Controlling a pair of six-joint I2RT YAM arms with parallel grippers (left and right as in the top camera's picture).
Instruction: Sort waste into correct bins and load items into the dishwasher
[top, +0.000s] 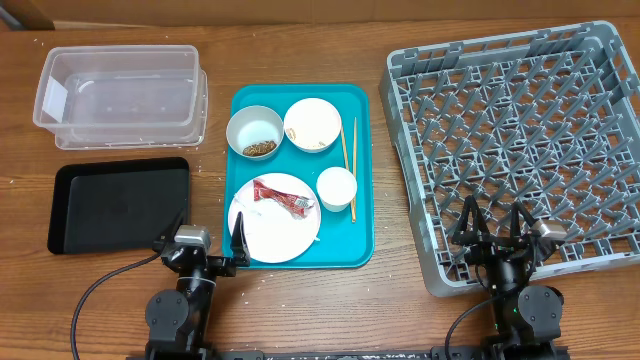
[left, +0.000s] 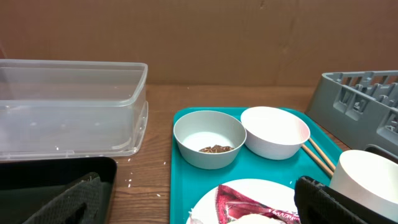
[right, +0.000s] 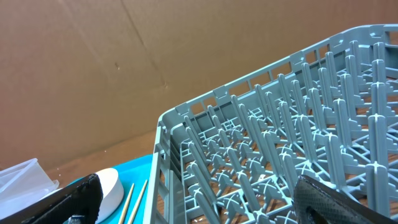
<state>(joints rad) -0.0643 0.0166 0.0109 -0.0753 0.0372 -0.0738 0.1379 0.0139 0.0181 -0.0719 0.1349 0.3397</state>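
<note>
A small red-and-white snack wrapper (top: 283, 195) lies on the round white plate (top: 272, 238). The plate sits on a teal plastic serving tray (top: 358, 245) at mid-surface, with a pale bowl holding brown scraps (top: 237, 125), a second pale bowl (top: 313, 122), a small white cup (top: 337, 187) and thin wooden chopsticks (top: 350, 160).

A clear plastic rectangular tub (top: 120, 95) fills the far left corner. A glossy black rectangular tray (top: 115, 205) lies along the left edge, and a grey lattice dish rack (top: 520, 140) along the right edge of the brown wooden surface (top: 320, 310). A brown cardboard wall (left: 199, 37) backs the far edge.

Both claws are at the near edge, spread wide and empty. The left claw (top: 198, 241) is beside the plate, and the right claw (top: 492, 234) is over the rack's near rim.
</note>
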